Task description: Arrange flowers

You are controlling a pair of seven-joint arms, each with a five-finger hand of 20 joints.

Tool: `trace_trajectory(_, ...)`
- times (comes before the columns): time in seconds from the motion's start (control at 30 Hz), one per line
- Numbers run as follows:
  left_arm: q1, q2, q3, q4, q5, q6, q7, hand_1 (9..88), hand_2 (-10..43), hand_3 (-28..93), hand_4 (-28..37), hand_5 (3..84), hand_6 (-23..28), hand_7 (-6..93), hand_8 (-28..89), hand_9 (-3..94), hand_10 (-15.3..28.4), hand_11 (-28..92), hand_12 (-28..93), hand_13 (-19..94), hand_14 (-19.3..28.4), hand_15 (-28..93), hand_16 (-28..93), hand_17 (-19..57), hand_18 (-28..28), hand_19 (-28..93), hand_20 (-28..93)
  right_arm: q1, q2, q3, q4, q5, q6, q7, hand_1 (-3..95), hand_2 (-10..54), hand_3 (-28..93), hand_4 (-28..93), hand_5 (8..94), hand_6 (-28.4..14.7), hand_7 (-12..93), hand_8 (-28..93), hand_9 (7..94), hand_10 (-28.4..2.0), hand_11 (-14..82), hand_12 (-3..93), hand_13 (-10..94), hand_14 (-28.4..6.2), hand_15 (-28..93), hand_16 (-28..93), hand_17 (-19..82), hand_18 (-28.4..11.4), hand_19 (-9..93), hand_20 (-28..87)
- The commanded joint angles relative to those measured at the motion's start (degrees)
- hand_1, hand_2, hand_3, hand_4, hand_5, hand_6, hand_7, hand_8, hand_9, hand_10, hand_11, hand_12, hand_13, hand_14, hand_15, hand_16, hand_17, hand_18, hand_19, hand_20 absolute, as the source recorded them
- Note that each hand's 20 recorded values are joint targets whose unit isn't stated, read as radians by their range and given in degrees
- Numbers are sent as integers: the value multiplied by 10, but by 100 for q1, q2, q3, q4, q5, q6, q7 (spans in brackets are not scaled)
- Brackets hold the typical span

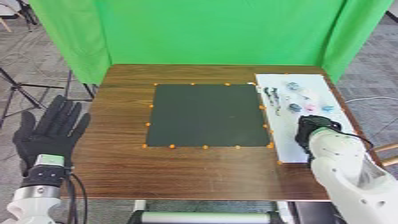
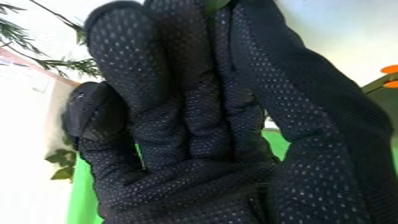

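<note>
In the head view my right hand (image 1: pixel 315 125) is over the near half of the white board (image 1: pixel 289 145). Farther up the board lie small flowers: a pink one (image 1: pixel 310 107), a blue one (image 1: pixel 327 108) and greyish-blue ones (image 1: pixel 295 107). Dark slender stems (image 1: pixel 272 97) lie along its left side. The right wrist view has my right hand (image 2: pixel 195 185) with fingers curled and closed against the thumb; a bit of green shows between the tips. Green sprigs (image 2: pixel 82 65) and a leaf (image 2: pixel 62 172) are beside it. My left hand (image 1: pixel 49 137) is spread open left of the table.
A dark square mat (image 1: pixel 209 117) with small orange pieces around its edge lies mid-table, left of the white board. The brown table (image 1: pixel 115 170) surrounds both. A green curtain (image 1: pixel 222 35) hangs behind the far edge; black stand legs (image 1: pixel 22 90) stand at left.
</note>
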Motion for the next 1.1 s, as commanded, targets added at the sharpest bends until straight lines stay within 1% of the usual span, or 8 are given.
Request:
trace_trajectory(0.03,26,-38,15,12,-6,-81,-41,254,136,698,-283,391,71,106,-85,374,126,189,112,247,100,235,-89,-25,104,289,85,-929,87,68,-162,-194,1344,-371,487,-95,790,-176,801,-6,381,196,935,-59,138,477,895,-33,355,423,549,-193,932,369)
trace_trajectory(0.17,-28,-41,38,38,15,-99,-107,252,135,701,-283,391,70,99,-88,369,123,177,105,246,101,233,-89,-25,104,288,85,-1067,149,63,-414,-488,2601,-416,466,-95,801,-132,806,-12,401,195,937,-55,160,469,913,-37,352,426,568,-188,932,369)
trace_trajectory(0.33,-55,-20,40,52,24,-98,-157,254,136,699,-283,386,69,88,-88,364,121,166,98,245,101,231,-88,-25,104,288,86,-898,174,-121,-631,-718,3246,-546,461,-95,795,-98,820,-13,398,205,937,-52,193,459,928,-39,361,425,584,-187,932,379)
trace_trajectory(0.43,85,-29,-65,7,24,-44,-166,254,136,700,-283,386,69,85,-87,363,121,165,96,245,101,227,-88,-25,104,286,86,-409,-65,-459,-445,-586,3112,-648,459,-95,793,-85,822,-11,395,213,937,-52,203,458,932,-42,364,425,589,-187,932,386)
trace_trajectory(0.6,10,-23,-26,42,37,-46,-217,254,136,699,-283,385,69,83,-86,362,121,162,94,244,102,229,-86,-25,104,286,86,445,-532,-1114,-236,-486,3065,-746,460,-95,786,-79,821,-10,396,217,937,-52,204,462,932,-45,368,424,589,-187,932,391)
trace_trajectory(1.0,107,68,-8,2,-37,90,-69,254,135,699,-283,384,69,81,-84,361,121,163,94,244,102,228,-86,-26,104,286,88,2330,-1875,-2479,704,525,2504,-513,457,-95,783,-73,819,-6,396,224,937,-52,204,469,929,-49,378,420,587,-191,932,402)
trace_trajectory(1.03,52,67,9,16,-20,128,-156,254,136,699,-283,384,69,81,-84,361,121,163,94,244,102,228,-86,-26,104,286,88,2401,-1931,-2580,804,645,2488,-434,458,-95,782,-73,819,-6,396,225,937,-53,204,470,929,-51,379,419,586,-191,932,403)
trace_trajectory(1.1,96,67,-20,-5,95,153,-167,256,136,695,-283,384,69,81,-84,361,122,162,93,243,103,228,-86,-26,104,287,88,2559,-2088,-2719,1030,914,2338,-425,458,-95,782,-71,819,-7,395,226,937,-53,203,471,930,-53,382,414,586,-195,932,407)
